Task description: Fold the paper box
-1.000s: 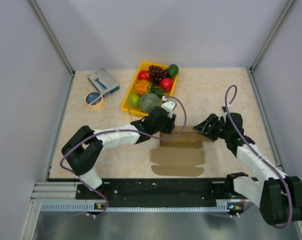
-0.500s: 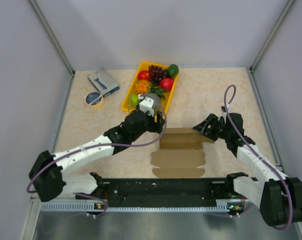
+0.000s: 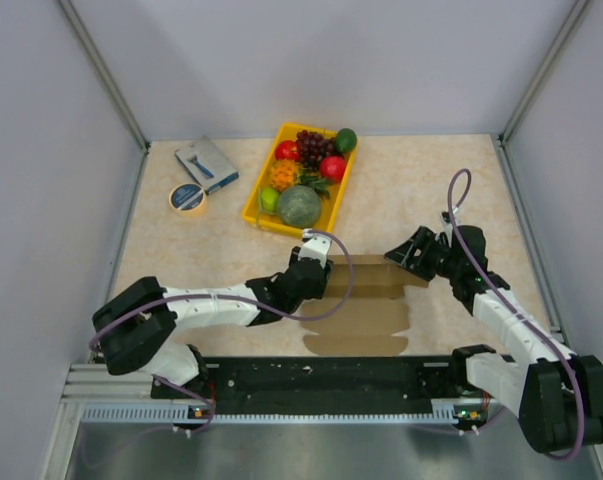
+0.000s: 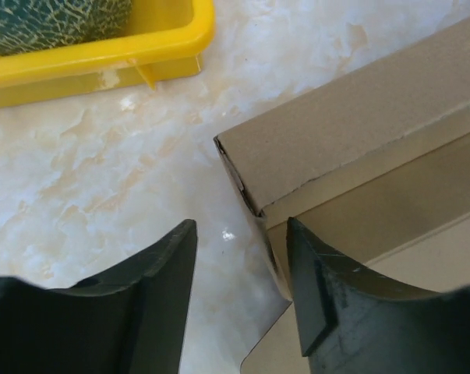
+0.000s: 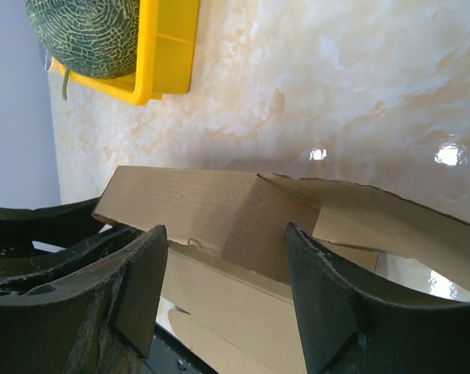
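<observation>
The paper box (image 3: 366, 305) is brown cardboard lying near the table's front, its back part raised into a low wall and its front flaps flat. My left gripper (image 3: 319, 272) is open at the box's left end. In the left wrist view the gripper (image 4: 242, 288) straddles the raised left corner of the box (image 4: 359, 117), with one finger (image 4: 351, 312) over the cardboard. My right gripper (image 3: 397, 256) is open at the box's right back corner. In the right wrist view its jaws (image 5: 227, 288) stand wide on either side of the folded wall (image 5: 188, 202).
A yellow tray (image 3: 253, 208) of fruit with a green melon (image 3: 298, 205) stands behind the box; its rim also shows in the left wrist view (image 4: 102, 66). A blue-grey box (image 3: 206, 163) and a tape roll (image 3: 188, 198) lie at the back left.
My left arm swung back toward the tray and then came down lower at the box's left end. The right arm and the box have hardly moved.
</observation>
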